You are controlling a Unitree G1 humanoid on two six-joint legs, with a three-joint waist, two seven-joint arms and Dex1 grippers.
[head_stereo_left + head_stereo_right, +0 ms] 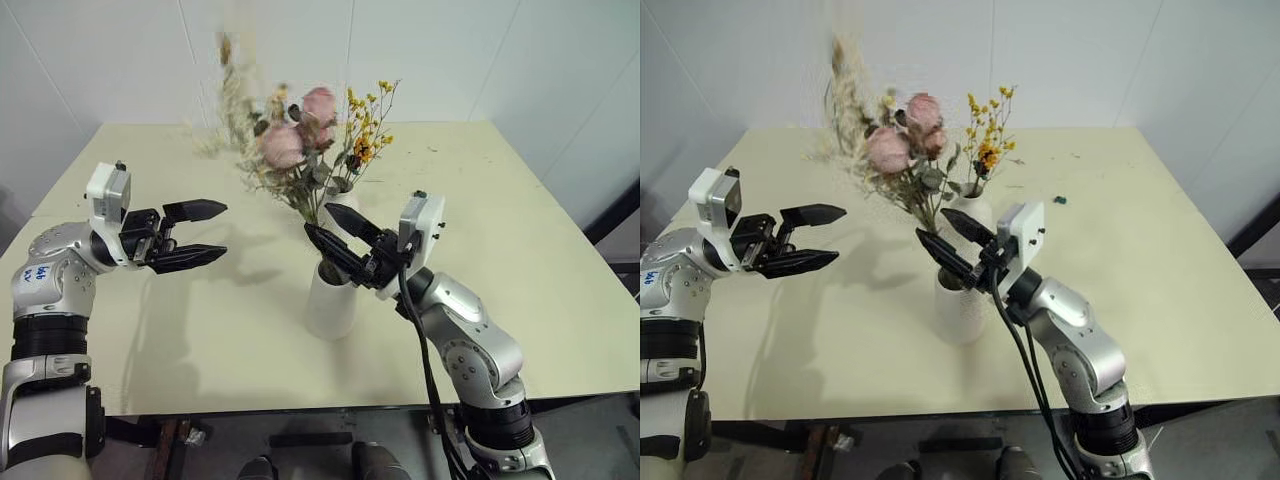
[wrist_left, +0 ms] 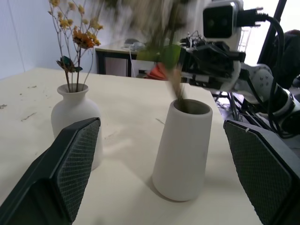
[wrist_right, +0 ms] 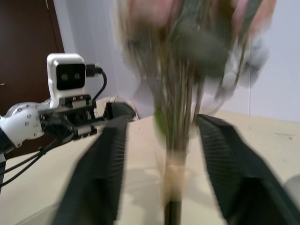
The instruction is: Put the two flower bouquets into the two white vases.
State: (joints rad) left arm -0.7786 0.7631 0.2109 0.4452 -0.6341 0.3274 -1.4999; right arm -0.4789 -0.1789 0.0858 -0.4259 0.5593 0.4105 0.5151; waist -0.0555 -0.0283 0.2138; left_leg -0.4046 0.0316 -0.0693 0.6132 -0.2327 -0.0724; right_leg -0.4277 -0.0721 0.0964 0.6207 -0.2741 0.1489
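Observation:
The larger bouquet of pink roses (image 1: 295, 140) stands with its stems in the wide-mouthed tapered white vase (image 1: 332, 300) at the table's middle. My right gripper (image 1: 320, 222) is open just above that vase's mouth, a finger on each side of the stems (image 3: 180, 108). Close behind it, the thin yellow-orange sprig (image 1: 368, 125) stands in the bottle-shaped white vase (image 1: 975, 208). My left gripper (image 1: 224, 230) is open and empty, off to the left of both vases and pointing toward them.
The pale yellow table (image 1: 520, 250) meets white walls at the back and left. Its front edge runs some way in front of the tapered vase. A few small specks lie on the far right part of the table.

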